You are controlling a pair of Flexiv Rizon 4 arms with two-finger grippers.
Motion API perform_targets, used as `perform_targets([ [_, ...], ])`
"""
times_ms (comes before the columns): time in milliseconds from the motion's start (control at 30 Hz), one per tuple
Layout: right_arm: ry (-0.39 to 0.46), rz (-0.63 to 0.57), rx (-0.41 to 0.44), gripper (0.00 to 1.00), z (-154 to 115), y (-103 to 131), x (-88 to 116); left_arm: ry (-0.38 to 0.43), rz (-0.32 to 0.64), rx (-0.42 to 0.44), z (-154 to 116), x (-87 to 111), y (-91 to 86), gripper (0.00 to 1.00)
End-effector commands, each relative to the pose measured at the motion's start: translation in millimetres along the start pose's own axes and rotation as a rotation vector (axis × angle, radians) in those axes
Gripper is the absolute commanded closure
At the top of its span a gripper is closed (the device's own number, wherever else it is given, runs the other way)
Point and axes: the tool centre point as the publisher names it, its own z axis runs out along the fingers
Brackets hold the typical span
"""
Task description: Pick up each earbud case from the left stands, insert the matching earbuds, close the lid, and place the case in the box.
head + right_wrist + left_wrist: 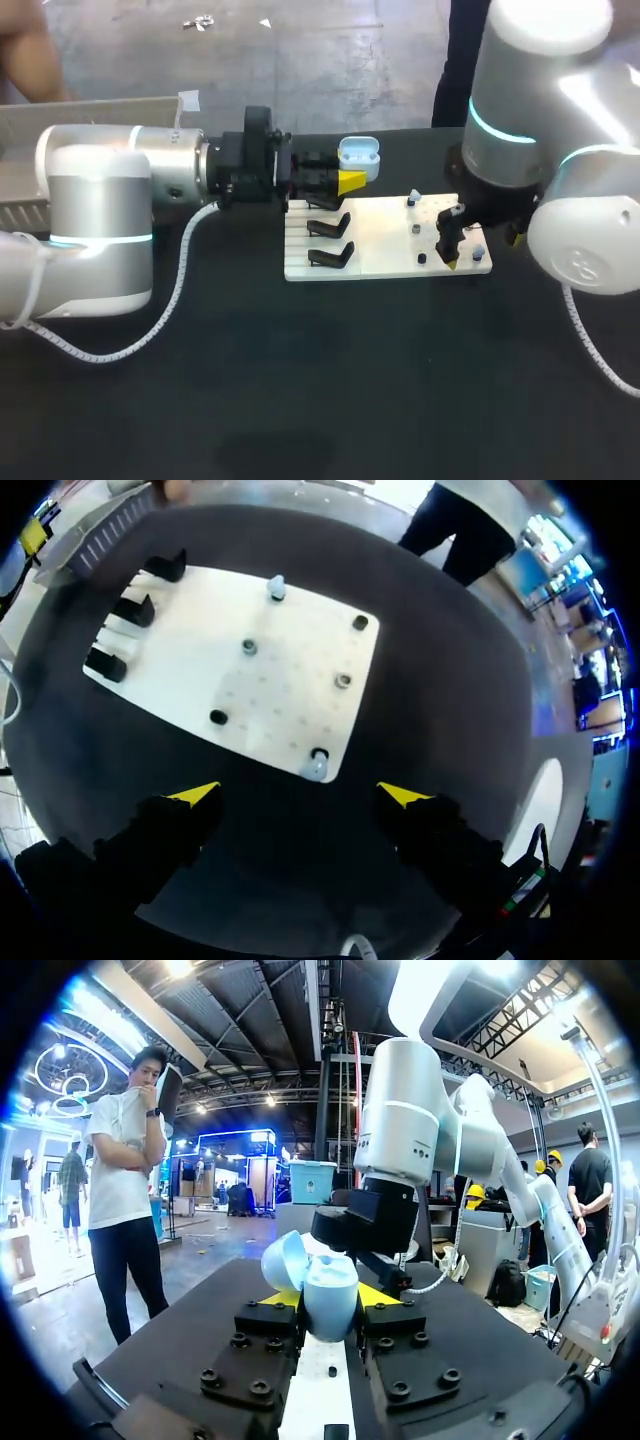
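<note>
While my right gripper (300,794) hangs spread wide just over an earbud (316,768) at the white board's (290,650) near edge, no bud is lifted yet. Beyond it, my left gripper (330,1298) clamps the open-lidded earbud case (322,1278) clear of the stands. Inserting, closing and boxing all look undone.

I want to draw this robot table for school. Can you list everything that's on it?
light blue plastic earbud case: one, lid open, gripped by the left gripper, past the board's far edge.
flat white board: one, mid-table.
black stands: three, in a row along the board's left end, all empty.
pale blue earbuds: two, upright on the board's right part, one at the far edge, one at the near right corner.
small dark pegs: four, between the earbuds.
pale box: one, far left, behind the left arm.
black table: one, under everything.
left gripper: yellow-tipped, shut on the case.
right gripper: yellow-tipped, open, above the board's near right corner.
</note>
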Motion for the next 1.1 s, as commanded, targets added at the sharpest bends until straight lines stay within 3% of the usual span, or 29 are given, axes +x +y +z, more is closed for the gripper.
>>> perform_targets([
  [33, 0.007, 0.011, 0.030, 0.00, 6.4, 3.1, -7.0, -0.004, 0.003, -0.005, 0.0, 0.7, -1.1, 1.00],
  [333, 0.023, 0.029, 0.084, 0.00, 12.3, -1.6, -7.5, -0.004, 0.003, -0.005, 0.0, 0.7, -1.1, 1.00],
  [367, 0.023, 0.033, 0.084, 0.05, 12.5, -1.6, -7.3, -0.004, 0.003, -0.005, 0.0, 0.7, -1.1, 1.00],
  [400, 0.023, 0.036, 0.087, 0.17, 12.8, -1.1, -7.1, -0.004, 0.003, -0.005, 0.0, 0.7, -1.1, 1.00],
  [533, 0.028, 0.048, 0.110, 0.13, 14.4, 1.2, -6.7, -0.004, 0.003, -0.005, 0.0, 0.7, -1.1, 1.00],
  [667, 0.031, 0.056, 0.123, 0.19, 15.7, 1.5, -7.6, -0.004, 0.003, -0.005, 0.0, 0.7, -1.1, 1.00],
  [900, 0.036, 0.072, 0.142, 0.50, 19.5, 0.6, -9.4, -0.004, 0.003, -0.005, 0.0, 0.7, -1.1, 1.00],
  [1100, 0.037, 0.081, 0.150, 0.53, 19.7, -0.9, -11.3, -0.004, 0.003, -0.005, 0.0, 0.7, -1.1, 1.00],
])
